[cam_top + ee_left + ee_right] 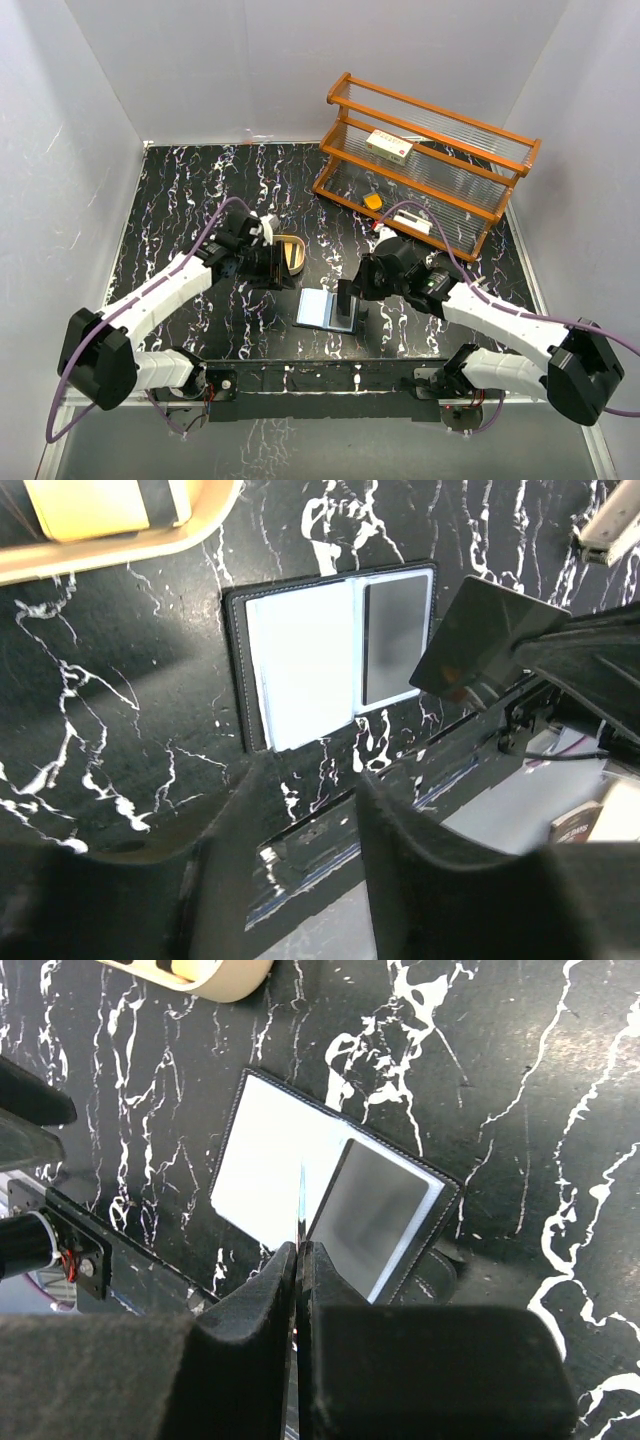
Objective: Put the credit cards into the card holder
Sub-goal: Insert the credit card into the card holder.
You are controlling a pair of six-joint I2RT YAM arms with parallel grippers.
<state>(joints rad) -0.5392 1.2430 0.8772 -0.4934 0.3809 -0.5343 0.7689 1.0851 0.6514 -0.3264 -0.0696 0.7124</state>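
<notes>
Right claw (300, 1252) clamped on a dark thin rectangular card (478, 640), held upright over the open black bifold wallet (322, 308) lying flat on the marbled black tabletop (180, 200). Left claw (310, 810) parted, empty.

Table (180, 200): black top, white marble veining, white walls on three sides. Card holder (325, 309) lies flat and open near front-centre, pale inside facing up, black edge all round. Tan oval tray (120, 548) sits just beyond holder, slightly left, not touching. Wooden rack (450, 140) stands at far right corner, tiered, ribbed clear shelves, well apart from both.
</notes>
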